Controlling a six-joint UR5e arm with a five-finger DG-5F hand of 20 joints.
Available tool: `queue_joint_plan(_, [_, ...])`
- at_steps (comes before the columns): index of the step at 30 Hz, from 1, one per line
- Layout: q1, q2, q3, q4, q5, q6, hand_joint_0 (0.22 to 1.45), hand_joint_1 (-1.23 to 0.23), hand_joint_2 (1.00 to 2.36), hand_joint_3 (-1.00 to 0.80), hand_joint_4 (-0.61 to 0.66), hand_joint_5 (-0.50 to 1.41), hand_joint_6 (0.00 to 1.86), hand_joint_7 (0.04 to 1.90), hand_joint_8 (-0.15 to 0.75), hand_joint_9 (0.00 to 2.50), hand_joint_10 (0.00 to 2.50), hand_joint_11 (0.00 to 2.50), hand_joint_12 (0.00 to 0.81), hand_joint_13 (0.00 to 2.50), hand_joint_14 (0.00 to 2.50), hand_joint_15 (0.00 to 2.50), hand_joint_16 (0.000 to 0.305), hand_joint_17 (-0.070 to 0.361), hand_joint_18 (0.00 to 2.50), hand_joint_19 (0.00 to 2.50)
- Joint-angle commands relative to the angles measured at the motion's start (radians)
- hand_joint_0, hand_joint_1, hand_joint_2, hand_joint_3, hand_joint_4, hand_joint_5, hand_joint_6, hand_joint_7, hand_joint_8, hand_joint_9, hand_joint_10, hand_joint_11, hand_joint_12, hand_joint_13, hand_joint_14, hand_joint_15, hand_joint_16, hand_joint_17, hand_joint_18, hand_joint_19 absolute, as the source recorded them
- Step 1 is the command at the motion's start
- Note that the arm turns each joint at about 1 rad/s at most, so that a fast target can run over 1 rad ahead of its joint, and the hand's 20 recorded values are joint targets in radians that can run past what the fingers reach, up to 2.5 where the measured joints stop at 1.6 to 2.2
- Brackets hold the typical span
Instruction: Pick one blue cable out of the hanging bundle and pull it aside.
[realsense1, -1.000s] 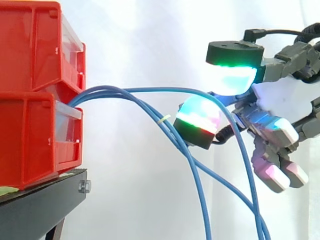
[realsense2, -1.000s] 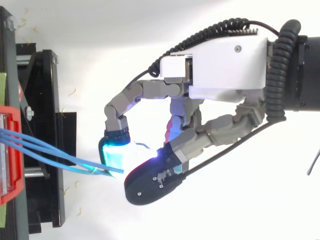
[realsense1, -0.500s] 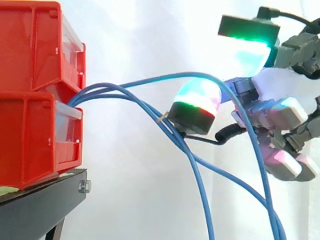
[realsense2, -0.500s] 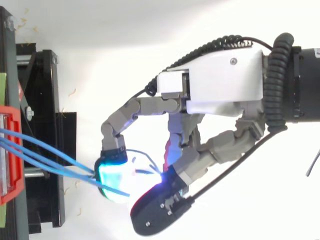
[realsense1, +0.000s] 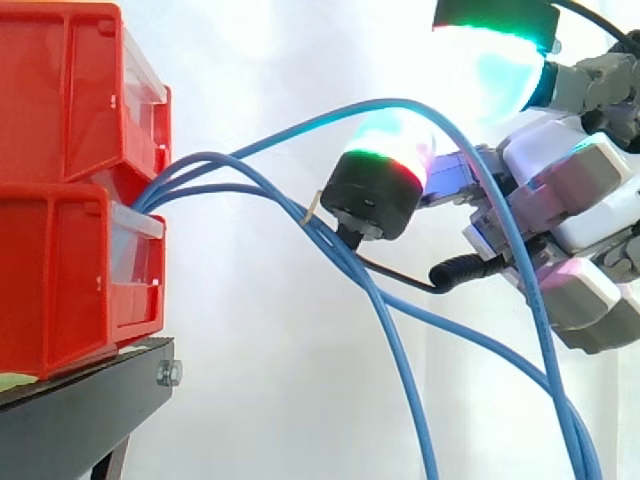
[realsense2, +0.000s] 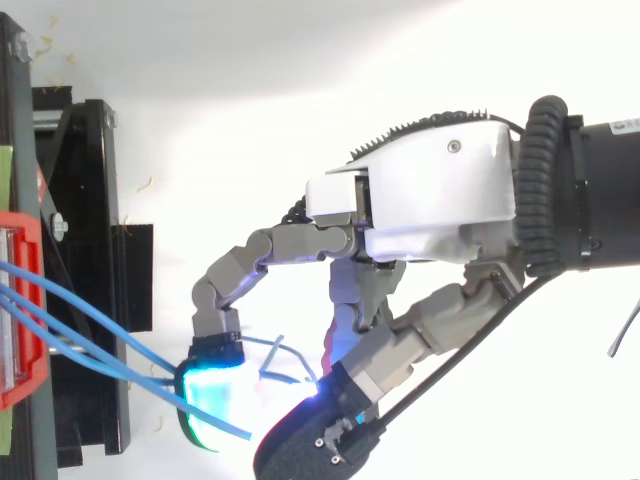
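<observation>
A thin, smooth, light blue cable (realsense1: 290, 130) leaves the gap between the stacked red bins (realsense1: 70, 180) and rises in a high arch. It is well apart from the other blue cables (realsense1: 340, 255), which sag lower and hang down in front of the white curtain (realsense1: 250, 380). A small pale tie (realsense1: 311, 208) sits on the lower cables just beside the hand (realsense2: 440, 190). At the top of its arch the raised cable passes over a black-backed fingertip (realsense1: 380, 190) glowing green and red, and below another glowing cyan, then drops steeply past the palm. The hand's fingers are curled, and the cable is caught between those two pads. The bins stand on a black stand (realsense1: 80, 420) at the left. In the top view the cables fan out from the bins toward the glowing pads.
</observation>
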Motion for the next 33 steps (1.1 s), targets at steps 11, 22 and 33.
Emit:
queue_joint_plan(11, [0.000, 0.000, -0.031, 0.026, -0.003, 0.003, 0.30, -0.53, 1.00, -0.50, -0.22, 0.12, 0.55, 1.28, 0.149, 1.56, 0.00, 0.07, 0.361, 1.13, 0.01, 0.37, 0.062, 0.140, 1.15, 0.56])
queue_joint_plan(22, [0.000, 0.000, -0.040, 0.044, -0.003, 0.003, 0.33, -0.74, 1.00, -0.50, -0.25, 0.13, 0.51, 1.34, 0.148, 1.63, 0.01, 0.11, 0.333, 1.16, 0.01, 0.38, 0.057, 0.129, 1.15, 0.56])
queue_joint_plan(33, [0.000, 0.000, -0.041, 0.050, -0.005, 0.000, 0.43, -0.75, 1.00, -0.50, -0.30, 0.13, 0.53, 1.31, 0.122, 1.61, 0.01, 0.16, 0.294, 1.11, 0.02, 0.41, 0.048, 0.109, 1.06, 0.61])
